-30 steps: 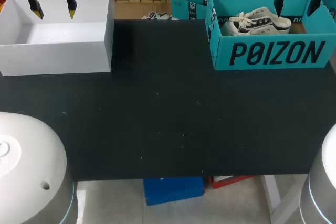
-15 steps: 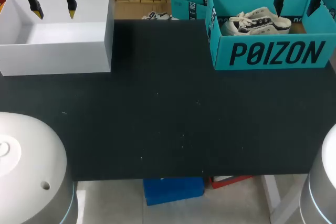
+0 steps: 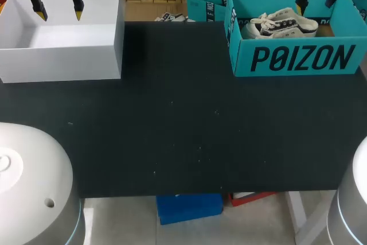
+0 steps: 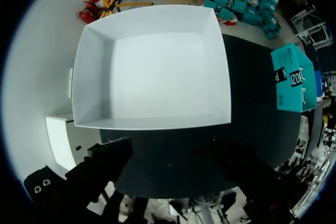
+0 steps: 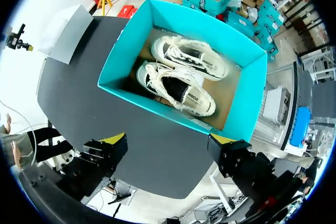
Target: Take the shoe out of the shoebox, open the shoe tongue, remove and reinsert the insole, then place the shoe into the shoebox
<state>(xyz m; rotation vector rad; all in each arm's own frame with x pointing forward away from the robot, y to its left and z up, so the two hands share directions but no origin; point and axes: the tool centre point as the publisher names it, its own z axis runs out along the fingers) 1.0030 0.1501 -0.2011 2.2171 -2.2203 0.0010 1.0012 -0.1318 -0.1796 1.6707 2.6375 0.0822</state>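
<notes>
Shoe (image 3: 279, 22) lower half hidden behind shoebox (image 3: 298, 58) wall (head view).

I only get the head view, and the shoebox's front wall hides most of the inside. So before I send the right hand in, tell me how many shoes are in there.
Observer: Two. The right wrist view shows a nearer shoe and a farther shoe side by side in the shoebox, ahead of the open right hand.
Operator: Now give me how they lie.
Observer: Both sit with their openings up and laces showing, heels toward the same end wall.
</notes>
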